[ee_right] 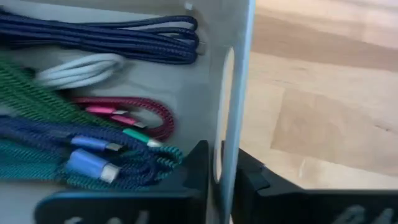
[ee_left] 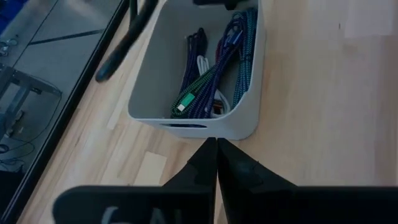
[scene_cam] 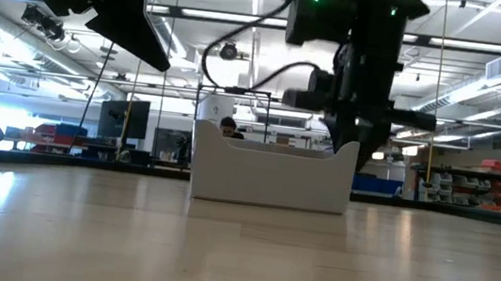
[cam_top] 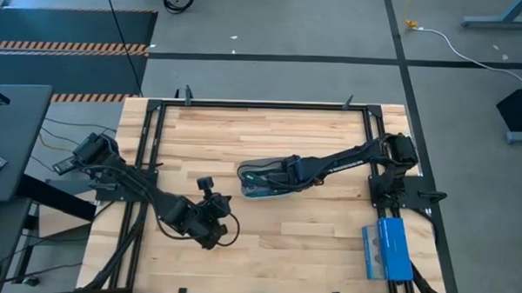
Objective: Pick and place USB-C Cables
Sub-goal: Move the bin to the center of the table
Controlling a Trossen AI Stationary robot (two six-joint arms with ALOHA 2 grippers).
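A white bin [cam_top: 262, 180] stands on the table's middle; it also shows in the low view [scene_cam: 270, 176]. Several USB-C cables [ee_left: 211, 68] lie inside it: purple-blue [ee_right: 112, 37], white-grey [ee_right: 81, 68], magenta [ee_right: 134, 112], green and teal [ee_right: 37, 155]. My right gripper [ee_right: 222, 171] is opening around the bin's wall at its right end. My left gripper [ee_left: 216, 149] is shut and empty, just short of the bin's left end wall [ee_left: 193, 127], near the table's middle left [cam_top: 211, 197]. My right gripper straddles the bin's end wall [ee_right: 235, 134] beside its handle slot [ee_right: 227, 106], one finger inside the bin [ee_right: 198, 167] and one outside [ee_right: 252, 177]. It comes from above at the bin's right end [scene_cam: 354, 148]. The bin stands upright with its bottom on the table.
A blue box [cam_top: 386, 247] lies at the table's near right. Black frame rails [cam_top: 148, 151] run along the table's left, far and right sides. A person [scene_cam: 227, 125] shows in the room behind the bin. Bare wood lies near the front edge.
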